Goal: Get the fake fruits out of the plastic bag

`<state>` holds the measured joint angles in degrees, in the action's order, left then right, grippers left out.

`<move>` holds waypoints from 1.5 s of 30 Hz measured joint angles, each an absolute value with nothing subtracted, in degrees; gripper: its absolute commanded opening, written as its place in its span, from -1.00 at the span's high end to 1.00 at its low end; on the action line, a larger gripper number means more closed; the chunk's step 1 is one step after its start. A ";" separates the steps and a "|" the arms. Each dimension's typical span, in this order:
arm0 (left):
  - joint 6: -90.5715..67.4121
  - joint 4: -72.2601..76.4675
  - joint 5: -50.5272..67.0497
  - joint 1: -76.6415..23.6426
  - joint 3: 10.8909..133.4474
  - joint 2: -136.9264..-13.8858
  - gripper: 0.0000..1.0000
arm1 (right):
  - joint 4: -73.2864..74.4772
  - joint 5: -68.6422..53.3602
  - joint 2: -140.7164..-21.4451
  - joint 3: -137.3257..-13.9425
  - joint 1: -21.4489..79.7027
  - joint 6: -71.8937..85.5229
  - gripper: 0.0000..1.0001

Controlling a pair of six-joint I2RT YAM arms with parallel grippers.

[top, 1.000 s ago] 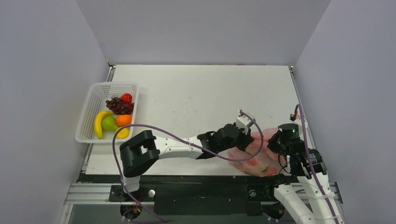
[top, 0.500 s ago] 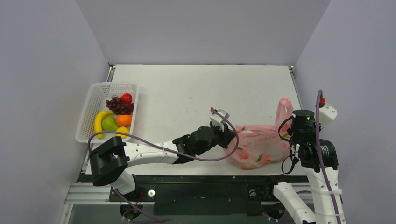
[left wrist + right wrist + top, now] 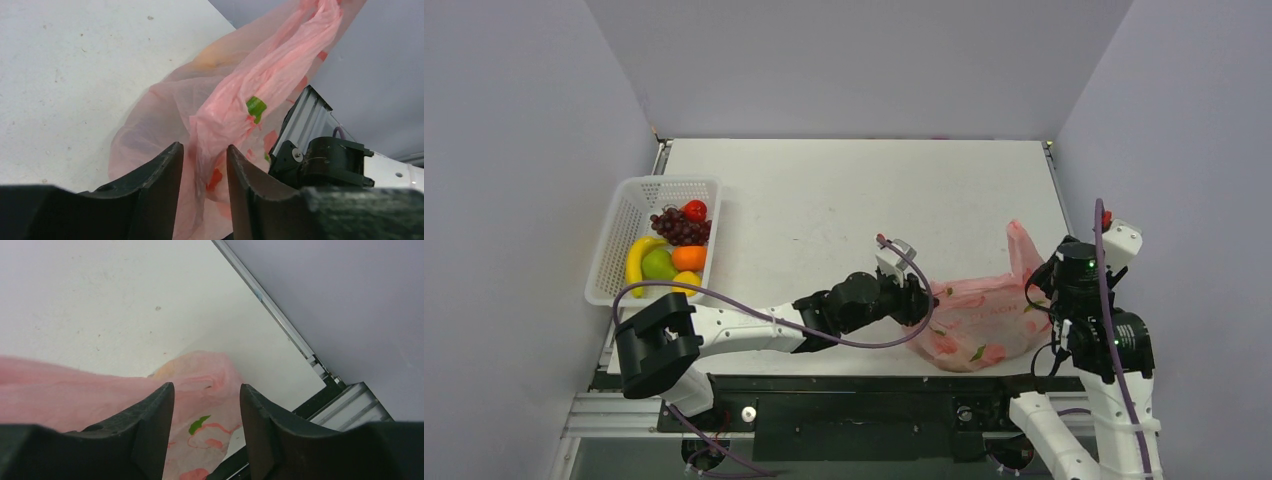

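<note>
Top external view puts the bag (image 3: 974,320) at the near right of the table (image 3: 824,190), close to the near edge, one handle poking up at its far right end. Six fruits (image 3: 674,255) lie in the basket (image 3: 624,215) at the far left. Through the film the left wrist view shows a yellow-orange lump (image 3: 210,57), so I judge at least one fruit is inside and the step in hand is getting the mouth open. The left gripper (image 3: 205,146) has its jaws a little apart with a bunched fold of film between them; I cannot tell whether it is pinched or only lying there. The right gripper (image 3: 207,387) is released, jaws wide, with film below the gap. To do this well, each gripper should take one layer only, on opposite sides of the mouth, and pull apart gently, tipping the lump toward bare table and not the near edge. The left arm stretches long and low to the right, its wrist nearly level. The right arm is folded close to its base, its wrist above the bag's right end.
</note>
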<state>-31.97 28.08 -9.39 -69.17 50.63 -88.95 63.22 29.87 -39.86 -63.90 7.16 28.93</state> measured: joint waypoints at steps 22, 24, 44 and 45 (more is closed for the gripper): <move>-7.68 9.80 2.63 -70.04 79.90 -100.51 -0.57 | 59.99 11.99 -40.25 -66.08 11.75 18.79 -0.41; -6.28 7.90 3.62 -70.74 80.73 -102.28 -0.57 | 59.61 12.14 -41.60 -66.11 12.19 18.61 -0.39; 6.66 3.81 -12.01 -78.63 83.29 -105.93 -0.68 | 53.54 17.98 -44.60 -63.83 12.47 21.23 -0.20; 7.25 3.62 -10.41 -78.59 82.96 -105.58 -0.70 | 53.45 17.98 -44.71 -63.83 12.47 21.23 -0.20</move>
<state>7.25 3.62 -10.41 -78.59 82.96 -105.58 53.45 17.98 -44.71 -63.83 12.47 21.23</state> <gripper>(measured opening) 0.817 0.599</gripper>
